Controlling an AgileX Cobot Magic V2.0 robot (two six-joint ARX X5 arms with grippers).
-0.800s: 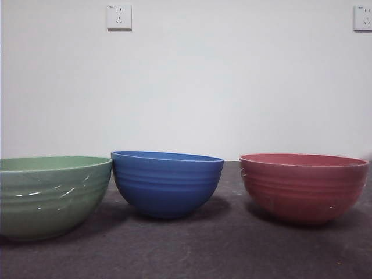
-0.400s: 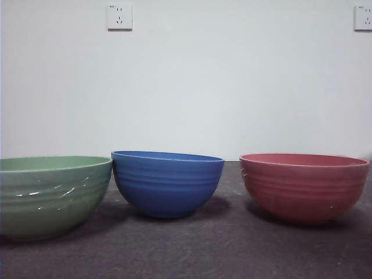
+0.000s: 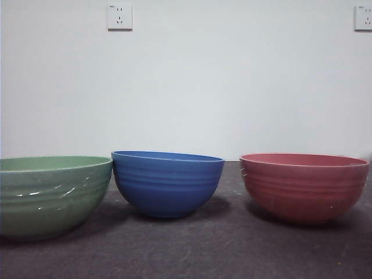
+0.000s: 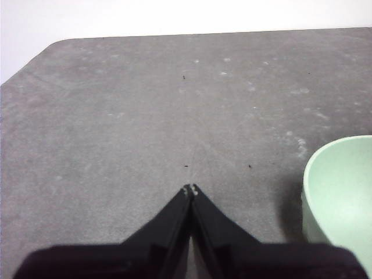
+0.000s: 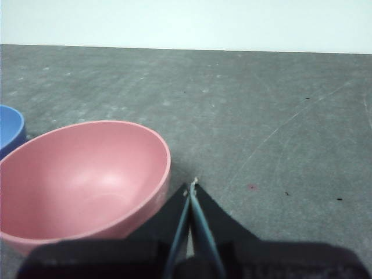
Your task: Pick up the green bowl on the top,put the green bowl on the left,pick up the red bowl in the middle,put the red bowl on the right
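Note:
The green bowl (image 3: 51, 196) stands upright on the table at the left of the front view; its pale rim (image 4: 340, 195) also shows at the edge of the left wrist view. At the right of the front view stands the red bowl (image 3: 303, 186), upright and empty, and it fills the near part of the right wrist view (image 5: 81, 177). My left gripper (image 4: 190, 189) is shut with nothing in it, above bare table beside the green bowl. My right gripper (image 5: 192, 185) is shut and empty, just beside the red bowl's rim. Neither arm shows in the front view.
A blue ribbed bowl (image 3: 167, 183) stands in the middle between the other two, a sliver of it visible in the right wrist view (image 5: 10, 131). The dark grey table (image 3: 192, 247) runs back to a white wall with two sockets (image 3: 119, 17).

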